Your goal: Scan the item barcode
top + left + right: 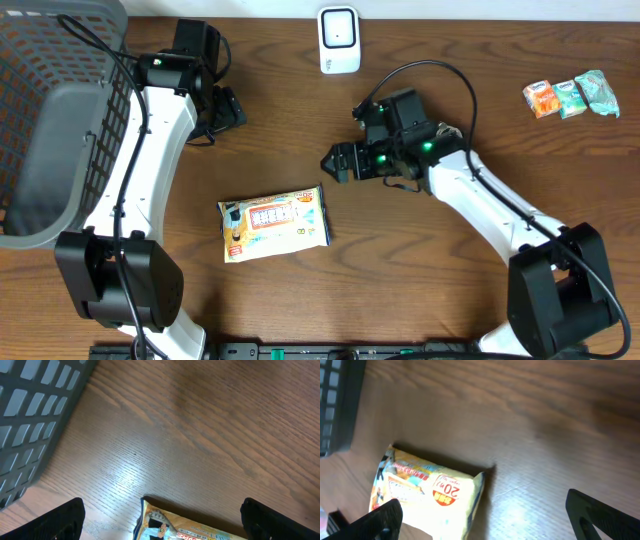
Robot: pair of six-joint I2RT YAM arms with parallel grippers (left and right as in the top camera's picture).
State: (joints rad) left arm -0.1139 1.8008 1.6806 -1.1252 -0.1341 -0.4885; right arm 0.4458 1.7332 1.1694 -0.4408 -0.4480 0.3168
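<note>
The item, a flat yellow snack packet point(274, 222) with a printed front, lies on the wooden table near the middle. A white barcode scanner point(339, 40) stands at the back edge. My right gripper point(338, 162) hovers up and to the right of the packet, open and holding nothing. In the right wrist view the packet point(430, 492) lies lower left, partly under one of the fingers point(375, 522). My left gripper point(225, 110) is open behind the packet, well apart from it. The left wrist view catches only the packet's corner point(185, 527) between the wide fingers point(55, 522). No barcode shows.
A grey mesh basket point(50, 120) fills the left side, and its wall shows in the left wrist view point(30, 415). Three small snack packs point(570, 97) lie at the back right. Bare wood stretches between the packet and the scanner.
</note>
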